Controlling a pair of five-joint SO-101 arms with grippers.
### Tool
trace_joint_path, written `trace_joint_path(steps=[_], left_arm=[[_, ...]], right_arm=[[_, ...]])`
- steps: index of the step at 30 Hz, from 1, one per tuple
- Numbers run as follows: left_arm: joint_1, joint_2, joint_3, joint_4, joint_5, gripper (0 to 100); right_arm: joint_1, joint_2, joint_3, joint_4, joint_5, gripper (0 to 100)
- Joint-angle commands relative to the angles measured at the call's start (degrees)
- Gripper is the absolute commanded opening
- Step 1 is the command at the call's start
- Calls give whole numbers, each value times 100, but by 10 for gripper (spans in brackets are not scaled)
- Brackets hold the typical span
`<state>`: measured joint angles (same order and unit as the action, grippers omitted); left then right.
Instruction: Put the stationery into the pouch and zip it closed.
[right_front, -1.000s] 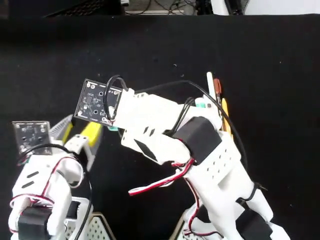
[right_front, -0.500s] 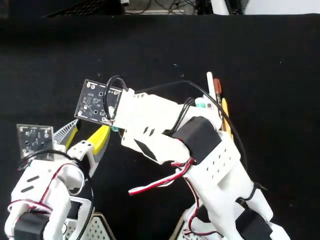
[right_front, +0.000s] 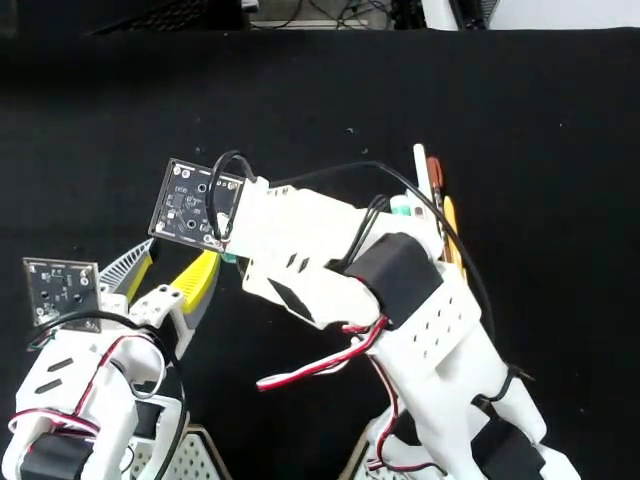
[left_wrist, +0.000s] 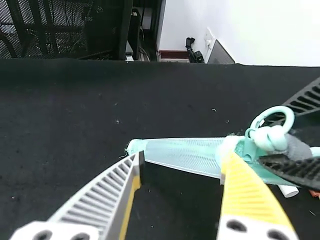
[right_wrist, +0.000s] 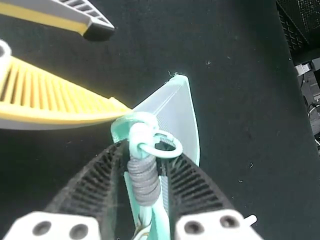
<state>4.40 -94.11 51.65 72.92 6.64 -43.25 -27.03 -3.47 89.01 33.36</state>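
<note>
The teal pouch (left_wrist: 175, 152) is held up above the black table, and its pointed end (right_wrist: 172, 115) shows ahead of my right gripper (right_wrist: 147, 152). That gripper is shut on the zipper pull (right_wrist: 145, 175), a grey-wrapped tab with a teal ring (left_wrist: 270, 125). My left gripper (left_wrist: 182, 165) stands open around the pouch's end, the yellow finger (right_wrist: 55, 100) touching it near the zipper and the grey finger (right_wrist: 75, 17) apart. In the high view the right arm covers most of the pouch (right_front: 400, 207), the left gripper (right_front: 175, 258) is at the lower left, and pens (right_front: 432, 185) stick out at the far end.
The black table (right_front: 540, 110) runs wide at the back and right. Cables and a dark mesh rack (left_wrist: 60, 27) stand beyond the far edge. The arms' bases (right_front: 200, 450) sit at the near edge.
My left gripper has opened wider, and its yellow finger has swung toward the pouch's end. The left wrist shifted slightly. The right arm has kept still on the zipper pull.
</note>
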Motion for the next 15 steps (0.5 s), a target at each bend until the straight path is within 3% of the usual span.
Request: trace_joint_path(steps=[1,8,15], left_arm=[[75,-35,-277,18,18,270],[154,-35,-541,246,-193,270],[857,-35,154,-378,-202,270]], right_arm=[[-35,22,-22,-123,44,12],[-35,40,-13,-123,44,12],[-35,40,-13,-114,44,12]])
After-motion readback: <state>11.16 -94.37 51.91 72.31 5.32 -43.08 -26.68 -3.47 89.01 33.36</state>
